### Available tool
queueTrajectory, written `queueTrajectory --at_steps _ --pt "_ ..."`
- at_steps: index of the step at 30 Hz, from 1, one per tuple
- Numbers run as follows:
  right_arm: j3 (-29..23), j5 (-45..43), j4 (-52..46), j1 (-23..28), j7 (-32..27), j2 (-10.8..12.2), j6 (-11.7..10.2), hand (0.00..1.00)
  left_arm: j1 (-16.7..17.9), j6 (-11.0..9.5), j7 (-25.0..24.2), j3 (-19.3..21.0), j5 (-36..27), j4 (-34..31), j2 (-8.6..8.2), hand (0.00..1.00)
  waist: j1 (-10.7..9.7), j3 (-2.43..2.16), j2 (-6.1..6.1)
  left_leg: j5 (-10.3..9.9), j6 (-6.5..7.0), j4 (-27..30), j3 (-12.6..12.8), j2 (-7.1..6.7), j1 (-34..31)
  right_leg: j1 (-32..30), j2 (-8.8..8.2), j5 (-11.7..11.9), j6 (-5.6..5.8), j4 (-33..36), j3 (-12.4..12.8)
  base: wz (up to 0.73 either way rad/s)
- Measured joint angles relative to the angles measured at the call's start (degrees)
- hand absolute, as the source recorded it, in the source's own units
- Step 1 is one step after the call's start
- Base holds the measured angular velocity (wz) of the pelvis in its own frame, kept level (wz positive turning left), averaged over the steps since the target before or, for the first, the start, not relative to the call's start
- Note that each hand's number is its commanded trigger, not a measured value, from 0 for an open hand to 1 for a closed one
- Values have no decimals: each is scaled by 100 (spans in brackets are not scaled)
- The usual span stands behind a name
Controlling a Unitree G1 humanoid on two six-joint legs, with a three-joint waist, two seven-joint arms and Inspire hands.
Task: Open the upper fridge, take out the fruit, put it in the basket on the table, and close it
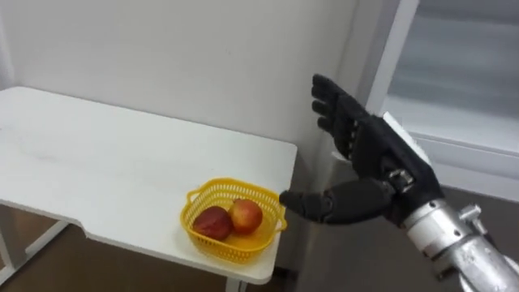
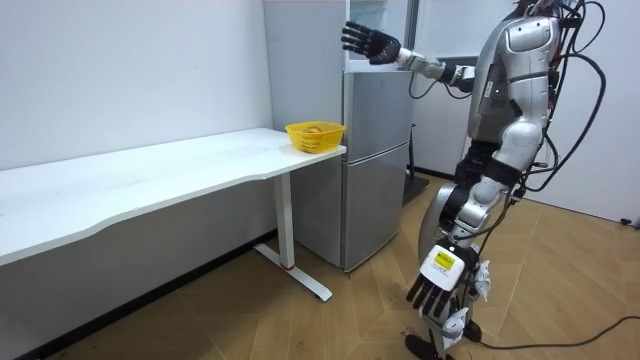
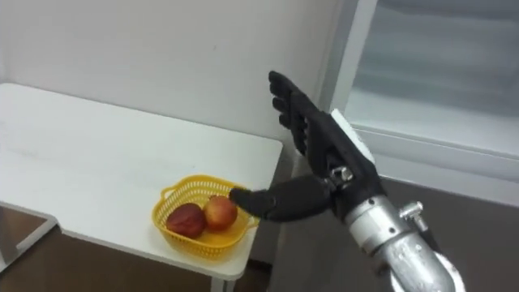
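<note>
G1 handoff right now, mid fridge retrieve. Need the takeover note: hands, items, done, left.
Right hand: open, empty, raised beside the yellow basket, thumb well above its rim.
Left hand: open, hanging low by the leg, idle.
Items: the basket sits on the white table at the corner next to the fridge. It holds two red fruits.
Done: the fruits are in the basket, and the upper fridge door looks open in the room view. Whether the fruits came from the fridge cannot be told.
Left: probably just lowering the right arm. If more is to be fetched, the upper door is already open.
</note>
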Motion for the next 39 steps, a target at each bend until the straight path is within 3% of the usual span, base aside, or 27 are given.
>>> queueTrajectory --at_steps 4,9,14,17,20,22,24,27,31,36,39 --pt "-13 -11 -11 643 393 19 29 0 -19 -7 -4 -108 1 79 -82 0 -101 -23 220 -4 12 -62 127 6 85 -4 7 9 8 25 153 -20" --pt "-27 -64 -17 1364 631 53 88 0 -72 -89 89 -267 -5 193 -142 0 -271 -17 332 -7 17 -113 252 25 133 -44 10 9 9 56 286 -13" --pt "-430 -347 -167 1861 820 498 86 0 -115 -193 206 -270 -155 461 -199 0 -558 -24 365 -13 27 -130 391 39 146 -101 58 8 10 78 476 -17" --pt "-762 -443 -605 2253 676 539 71 0 -19 -327 327 -265 -376 516 -214 0 -612 -27 416 -25 46 -199 534 47 248 -86 68 7 18 77 597 -22" --pt "-994 -438 -826 2398 391 783 -35 0 35 -404 463 -265 -574 571 -215 0 -816 -23 466 -25 47 -243 566 46 279 -80 67 2 27 67 611 -7" --pt "-1190 -400 -861 2652 120 964 -260 0 31 -516 498 -264 -571 574 -218 0 -845 -28 492 -27 50 -251 598 51 286 -96 76 2 27 67 679 -8" --pt "-1315 -372 -861 2906 -60 1062 -296 0 33 -577 576 -262 -572 571 -237 0 -855 -29 522 -29 52 -267 631 57 292 -115 84 3 28 68 720 -10" --pt "-1374 -82 -291 3146 -294 1230 -423 0 78 -600 739 -243 -581 668 -328 0 -934 -25 587 -31 55 -317 663 59 361 -75 84 -1 36 65 755 -6" --pt "-1695 530 771 3191 -797 1434 -365 0 153 -595 780 -220 -637 662 -471 0 -1075 -43 626 -37 64 -291 663 47 336 -128 69 -9 47 56 744 1" --pt "-2290 1513 1168 3188 -1486 1490 -393 0 214 -613 832 -167 -671 650 -470 0 -1177 -55 647 -36 64 -327 662 42 385 -82 74 -11 52 -11 762 1" --pt "-2586 2069 1495 3187 -1795 1486 -506 0 244 -632 889 -94 -674 590 -469 0 -1233 -39 596 -37 64 -350 663 43 459 -8 80 -16 55 -33 783 0"
